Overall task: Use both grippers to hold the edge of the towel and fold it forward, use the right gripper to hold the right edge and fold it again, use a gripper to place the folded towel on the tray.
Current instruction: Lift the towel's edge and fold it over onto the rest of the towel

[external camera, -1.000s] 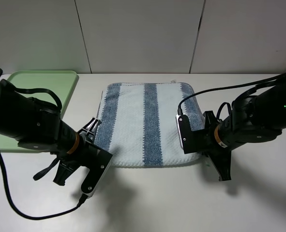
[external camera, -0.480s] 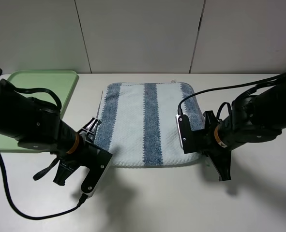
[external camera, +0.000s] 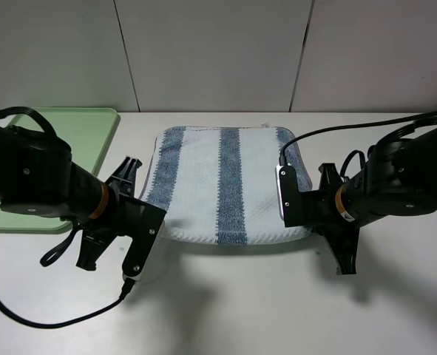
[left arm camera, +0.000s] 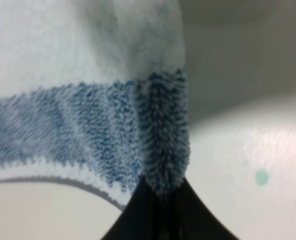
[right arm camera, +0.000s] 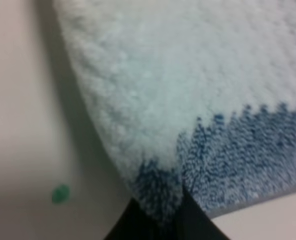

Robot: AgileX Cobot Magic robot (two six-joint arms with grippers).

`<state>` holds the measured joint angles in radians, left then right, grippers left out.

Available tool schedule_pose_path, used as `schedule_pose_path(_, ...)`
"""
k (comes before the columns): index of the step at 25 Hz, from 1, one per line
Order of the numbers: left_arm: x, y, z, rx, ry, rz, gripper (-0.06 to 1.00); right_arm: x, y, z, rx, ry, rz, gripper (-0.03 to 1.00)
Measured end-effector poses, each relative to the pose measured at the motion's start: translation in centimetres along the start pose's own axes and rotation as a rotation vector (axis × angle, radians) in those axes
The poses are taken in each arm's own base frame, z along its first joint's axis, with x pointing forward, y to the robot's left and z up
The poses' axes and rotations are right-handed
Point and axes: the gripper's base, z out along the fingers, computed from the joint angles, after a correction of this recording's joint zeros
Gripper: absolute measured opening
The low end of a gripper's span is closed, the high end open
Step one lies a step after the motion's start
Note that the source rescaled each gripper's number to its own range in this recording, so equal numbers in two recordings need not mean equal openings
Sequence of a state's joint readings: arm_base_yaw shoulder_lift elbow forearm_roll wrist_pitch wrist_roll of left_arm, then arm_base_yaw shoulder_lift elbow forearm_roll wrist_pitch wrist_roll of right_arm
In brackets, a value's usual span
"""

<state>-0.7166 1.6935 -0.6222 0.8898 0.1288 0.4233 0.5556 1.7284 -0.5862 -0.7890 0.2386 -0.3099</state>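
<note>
Pinching the two near corners, that's the picture: the left hand (left arm camera: 160, 202) is pressed together on the dark-blue striped corner of the towel (external camera: 225, 177), and the right hand (right arm camera: 158, 210) is nipped onto the opposite near corner, with terry bunched between the black fingers (left arm camera: 137, 222) in both wrist views. The near hem hangs lifted off the white surface (external camera: 225, 310), sagging a little in the middle with a shadow under it, while the rest of the cloth lies flat. Here's what matters for the fold: the whole towel stretches away from both hands toward the wall (external camera: 218, 52), stripes running near to far. I'd judge the carry goes straight along those stripes, both arms level, to lay the near hem on the far one. Farther back on the left sits the pale-green tray (external camera: 92, 122), apart from the towel and clearly nearer the left arm. No readable writing anywhere, only a small green dot (left arm camera: 261, 176) on the surface.
</note>
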Motion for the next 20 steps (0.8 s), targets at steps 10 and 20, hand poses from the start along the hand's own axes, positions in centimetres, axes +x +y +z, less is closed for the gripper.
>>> schedule_pose_path(10,0.1,0.6,-2.1,-0.048,0.038,-0.011,0.0,0.3,-0.8,-2.8,0.071,-0.019,0.084,0.0)
schedule_pose_path(20,-1.3,-0.1,-2.6,-0.035,0.058,-0.008,0.0,0.4,-0.9,-6.9,0.146,-0.032,0.093,0.0)
